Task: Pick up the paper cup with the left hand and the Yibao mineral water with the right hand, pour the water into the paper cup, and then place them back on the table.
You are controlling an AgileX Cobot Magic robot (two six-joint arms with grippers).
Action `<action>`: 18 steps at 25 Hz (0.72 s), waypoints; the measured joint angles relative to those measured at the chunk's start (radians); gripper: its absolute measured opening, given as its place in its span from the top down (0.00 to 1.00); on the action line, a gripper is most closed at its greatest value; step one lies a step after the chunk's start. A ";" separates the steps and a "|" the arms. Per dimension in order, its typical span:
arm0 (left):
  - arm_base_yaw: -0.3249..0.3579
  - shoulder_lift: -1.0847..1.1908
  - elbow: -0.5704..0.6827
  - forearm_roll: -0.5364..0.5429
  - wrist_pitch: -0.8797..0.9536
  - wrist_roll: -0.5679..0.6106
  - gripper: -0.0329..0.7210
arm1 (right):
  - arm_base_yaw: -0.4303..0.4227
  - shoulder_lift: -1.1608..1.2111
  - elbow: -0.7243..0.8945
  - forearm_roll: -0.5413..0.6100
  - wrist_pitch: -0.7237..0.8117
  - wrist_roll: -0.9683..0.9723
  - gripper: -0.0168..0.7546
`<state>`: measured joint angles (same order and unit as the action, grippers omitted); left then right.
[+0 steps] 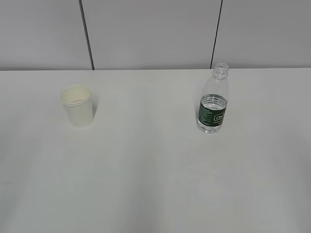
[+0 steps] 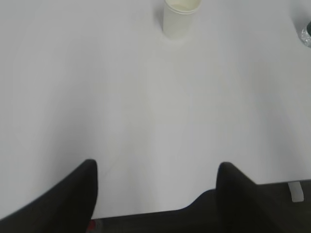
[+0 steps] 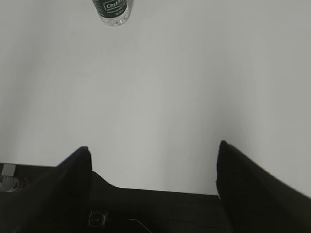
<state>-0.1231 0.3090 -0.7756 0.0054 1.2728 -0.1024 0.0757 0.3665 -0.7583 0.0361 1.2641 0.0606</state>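
Note:
The cream-white paper cup (image 1: 77,105) stands upright on the left of the white table (image 1: 146,170). The uncapped Yibao bottle (image 1: 214,101), with clear water near its green label, stands upright on the right. Neither arm shows in the exterior view. In the left wrist view my left gripper (image 2: 156,167) is open and empty, far short of the cup (image 2: 181,17). In the right wrist view my right gripper (image 3: 153,148) is open and empty, far short of the bottle's base (image 3: 112,10).
A grey panelled wall (image 1: 155,34) rises behind the table's far edge. The table's near edge (image 2: 194,206) shows under both grippers, with dark floor below. The bottle's edge (image 2: 306,35) shows at the right of the left wrist view.

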 joint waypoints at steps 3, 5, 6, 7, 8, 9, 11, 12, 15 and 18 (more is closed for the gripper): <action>0.000 -0.064 0.013 0.001 0.001 0.008 0.34 | 0.000 -0.074 0.052 0.000 0.001 -0.008 0.22; 0.000 -0.109 0.025 0.001 0.002 0.013 0.34 | 0.000 -0.096 0.065 0.000 0.001 -0.008 0.22; 0.000 -0.127 0.028 0.001 0.003 0.015 0.34 | 0.000 -0.162 0.106 0.000 -0.003 -0.019 0.22; 0.000 -0.148 0.037 0.001 0.005 0.021 0.35 | 0.000 -0.162 0.106 0.000 -0.003 -0.019 0.22; 0.000 -0.168 0.045 0.001 0.006 0.025 0.36 | 0.000 -0.215 0.127 0.000 -0.015 -0.037 0.22; 0.000 -0.185 0.053 0.001 0.006 0.028 0.36 | 0.000 -0.245 0.135 0.000 -0.019 -0.042 0.22; 0.000 -0.227 0.071 0.001 0.008 0.034 0.37 | 0.000 -0.259 0.143 0.000 -0.023 -0.043 0.22; 0.000 -0.248 0.080 0.001 0.009 0.034 0.38 | 0.000 -0.317 0.159 0.000 -0.035 -0.047 0.22; 0.000 -0.310 0.108 -0.005 0.006 0.037 0.38 | 0.000 -0.369 0.176 0.000 -0.044 -0.047 0.22; 0.000 -0.329 0.142 -0.005 0.001 0.043 0.38 | 0.000 -0.385 0.207 0.000 -0.051 -0.049 0.22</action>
<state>-0.1231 -0.0203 -0.6337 0.0000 1.2734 -0.0592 0.0757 -0.0189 -0.5509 0.0361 1.2135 0.0116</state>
